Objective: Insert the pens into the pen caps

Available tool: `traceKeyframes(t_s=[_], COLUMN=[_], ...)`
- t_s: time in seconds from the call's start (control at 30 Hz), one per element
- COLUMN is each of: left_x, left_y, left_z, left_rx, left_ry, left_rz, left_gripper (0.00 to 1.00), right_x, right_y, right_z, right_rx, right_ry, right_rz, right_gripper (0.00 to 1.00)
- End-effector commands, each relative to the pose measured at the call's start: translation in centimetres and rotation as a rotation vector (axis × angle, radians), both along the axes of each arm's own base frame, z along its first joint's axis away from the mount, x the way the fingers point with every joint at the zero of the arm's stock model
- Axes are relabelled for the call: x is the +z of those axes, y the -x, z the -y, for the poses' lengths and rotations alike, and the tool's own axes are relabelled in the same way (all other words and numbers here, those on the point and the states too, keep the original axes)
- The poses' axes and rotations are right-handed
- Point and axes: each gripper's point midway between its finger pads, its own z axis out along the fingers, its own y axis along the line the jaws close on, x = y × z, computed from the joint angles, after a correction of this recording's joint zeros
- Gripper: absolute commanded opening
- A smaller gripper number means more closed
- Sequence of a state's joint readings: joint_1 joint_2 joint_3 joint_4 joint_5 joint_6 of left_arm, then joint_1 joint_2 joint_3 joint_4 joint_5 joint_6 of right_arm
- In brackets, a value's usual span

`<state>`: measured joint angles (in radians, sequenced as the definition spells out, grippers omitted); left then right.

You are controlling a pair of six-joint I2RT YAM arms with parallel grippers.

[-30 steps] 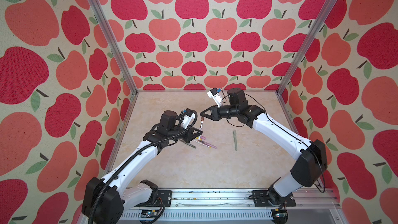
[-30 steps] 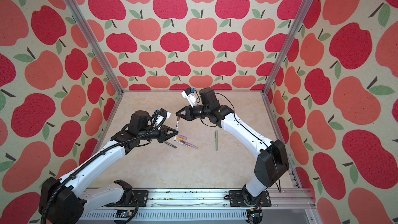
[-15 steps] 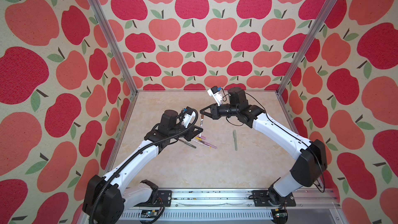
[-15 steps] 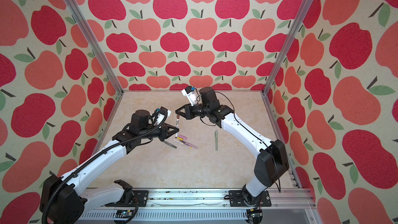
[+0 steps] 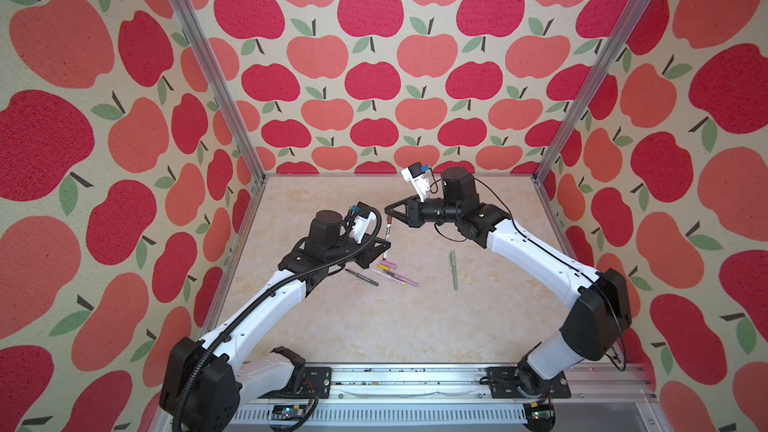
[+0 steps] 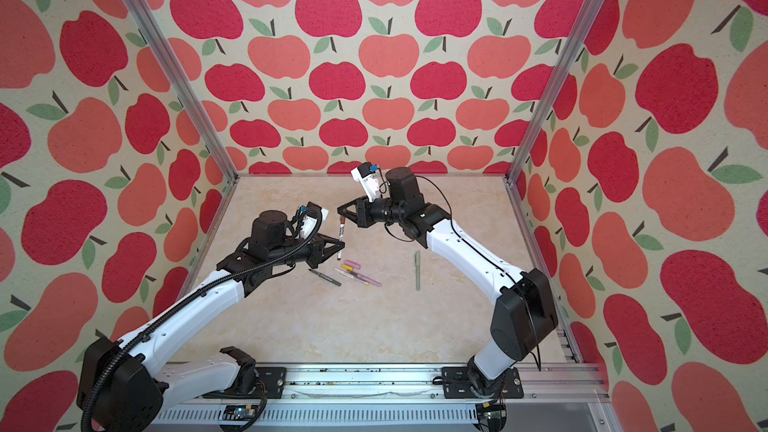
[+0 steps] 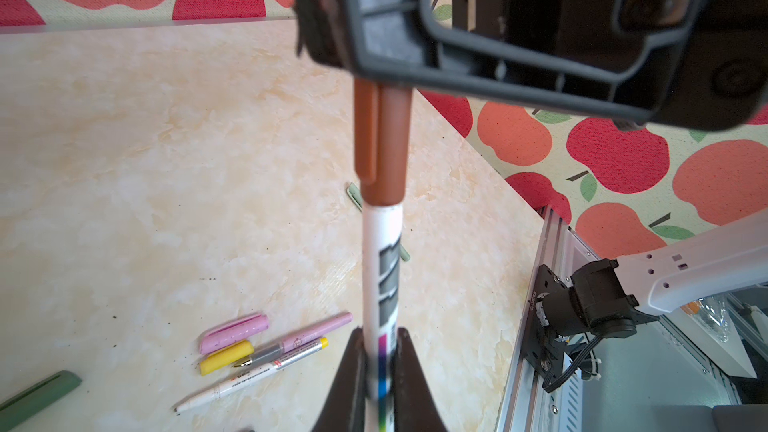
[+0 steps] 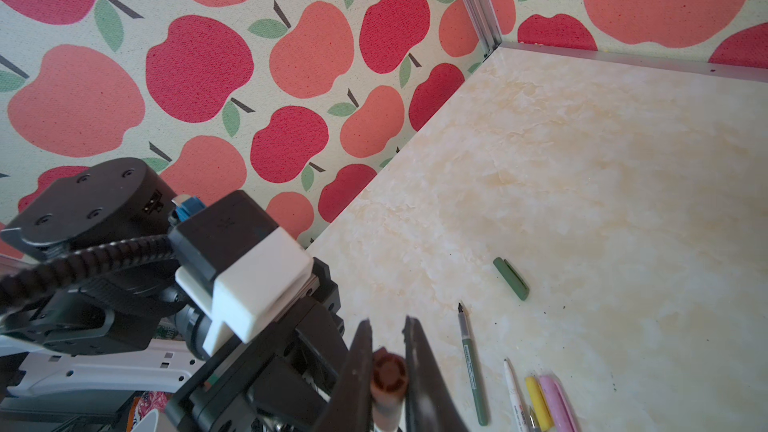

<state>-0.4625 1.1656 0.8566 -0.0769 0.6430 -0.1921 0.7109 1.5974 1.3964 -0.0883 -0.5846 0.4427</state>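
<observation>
The grey-white-and-brown pen (image 7: 380, 276) stands upright above the table, with my left gripper (image 7: 380, 351) shut on its lower barrel. Its upper end is inside the brown pen cap (image 7: 382, 147), and my right gripper (image 8: 386, 326) is shut on that cap (image 8: 388, 371). Both top views show the pen (image 5: 387, 234) (image 6: 340, 238) between the left gripper (image 5: 384, 249) (image 6: 338, 249) below and the right gripper (image 5: 388, 213) (image 6: 341, 214) above. The pen's tip is hidden.
On the table below lie a dark green pen (image 5: 361, 277), a lilac cap (image 5: 387, 263), a yellow cap (image 5: 384, 270), a white-and-yellow pen (image 5: 390, 276) and a lilac pen (image 5: 405, 279). A sage green pen (image 5: 454, 270) lies apart to the right. A dark green cap (image 8: 511, 278) lies alone.
My two grippers have lifted the pen and the cap slightly together. The things on the table have not moved.
</observation>
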Motion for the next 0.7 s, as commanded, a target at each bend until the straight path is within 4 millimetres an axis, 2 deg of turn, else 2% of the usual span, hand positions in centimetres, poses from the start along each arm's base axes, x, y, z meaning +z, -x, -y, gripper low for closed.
traceKeyframes(t_s=[0.0, 0.2, 0.67], left_x=[10.2, 11.9, 14.5], left_y=[-3.2, -4.0, -5.4], left_z=[-0.2, -0.3, -0.9], left_rx=[0.064, 0.074, 0.112], left_ry=[0.152, 0.167, 0.202], left_rz=[0.322, 0.371, 0.444], left_gripper=[0.0, 0.0, 0.0], right_x=[-6.7, -8.2, -11.5], right_y=[3.2, 3.8, 5.7], right_z=[0.0, -0.2, -0.5], right_rx=[0.068, 0.072, 0.093], right_ry=[0.143, 0.155, 0.193], right_rz=[-0.209, -0.24, -0.309], right_gripper=[0.08, 0.08, 0.08])
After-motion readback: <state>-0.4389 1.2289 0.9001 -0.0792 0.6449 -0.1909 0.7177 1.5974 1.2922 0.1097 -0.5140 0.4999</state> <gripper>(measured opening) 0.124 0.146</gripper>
